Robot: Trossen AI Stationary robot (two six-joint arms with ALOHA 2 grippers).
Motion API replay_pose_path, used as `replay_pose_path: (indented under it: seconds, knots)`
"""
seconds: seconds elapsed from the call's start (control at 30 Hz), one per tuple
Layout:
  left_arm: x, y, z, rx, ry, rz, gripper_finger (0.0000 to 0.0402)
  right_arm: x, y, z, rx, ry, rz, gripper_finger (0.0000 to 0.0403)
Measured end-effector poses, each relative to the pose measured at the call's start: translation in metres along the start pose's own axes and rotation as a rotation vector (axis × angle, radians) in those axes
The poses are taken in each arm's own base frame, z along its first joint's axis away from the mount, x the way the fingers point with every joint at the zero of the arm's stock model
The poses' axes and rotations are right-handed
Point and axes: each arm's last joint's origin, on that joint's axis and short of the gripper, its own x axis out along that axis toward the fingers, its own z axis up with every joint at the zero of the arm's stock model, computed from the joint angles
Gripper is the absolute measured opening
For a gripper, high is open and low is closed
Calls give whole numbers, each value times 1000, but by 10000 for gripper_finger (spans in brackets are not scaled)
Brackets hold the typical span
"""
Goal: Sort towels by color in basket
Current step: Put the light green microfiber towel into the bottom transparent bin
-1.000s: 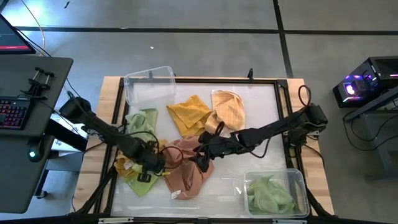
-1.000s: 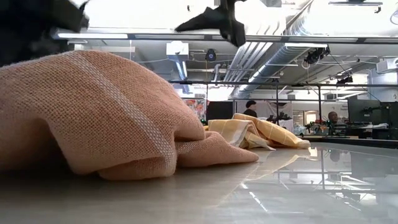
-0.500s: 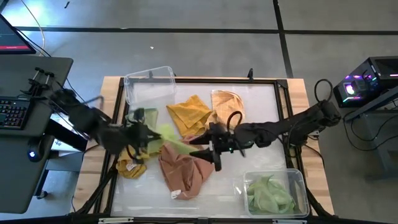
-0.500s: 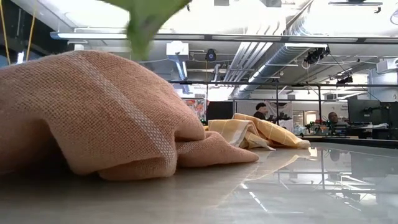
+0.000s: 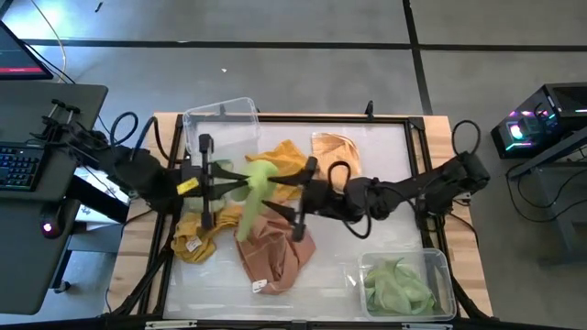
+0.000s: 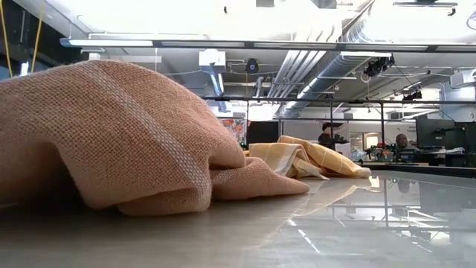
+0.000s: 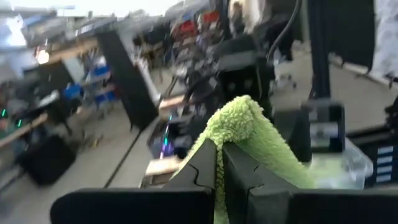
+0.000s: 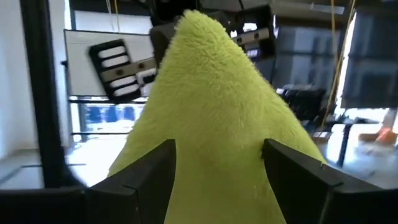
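1. Lifted since the earlier frames: light green towel (image 5: pixel 257 179), now strung in the air between both grippers above the pile; the arms have drawn closer and higher.
2. Left gripper (image 5: pixel 225 177): fingers (image 7: pixel 242 180) clamped on a fold of the green towel (held aloft).
3. Right gripper (image 5: pixel 292 194): fingers (image 8: pixel 149 177) parted around the same towel; likely a hand-over toward the green bin.
4. Clear bin (image 5: pixel 438 266), near right corner: holds green towels (image 5: pixel 396 286).
5. Clear bin (image 5: pixel 220 108), far left: looks empty.
6. Table (image 5: pixel 385 156): peach towel (image 5: pixel 271 252), mustard towels (image 5: pixel 280 165), (image 5: pixel 194 240), pale checked towel (image 5: pixel 337 158), unsorted.
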Motion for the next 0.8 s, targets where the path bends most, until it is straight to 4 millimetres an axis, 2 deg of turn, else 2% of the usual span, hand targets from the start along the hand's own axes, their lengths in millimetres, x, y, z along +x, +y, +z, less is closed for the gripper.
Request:
replay_pose_path:
  seconds: [0.17,0.27,0.4,0.5,0.6,0.7,0.8]
  knots:
    - [10,0,7,-13,-114,-62,1,18,0,16,-62,14,-199,236]
    - [10,1,10,-26,-155,-96,1,21,0,25,-83,51,-183,227]
    - [10,2,13,-39,-179,-92,3,24,-2,29,-20,92,-48,170]
    - [10,2,13,-28,-183,-89,19,26,-5,26,69,118,-40,101]
    - [10,1,10,25,-152,-82,52,26,-6,23,117,143,-46,26]
    - [7,2,6,64,-88,-33,92,19,-2,23,134,193,-61,16]
    - [-2,6,5,68,-42,29,124,-4,1,36,201,271,-86,18]
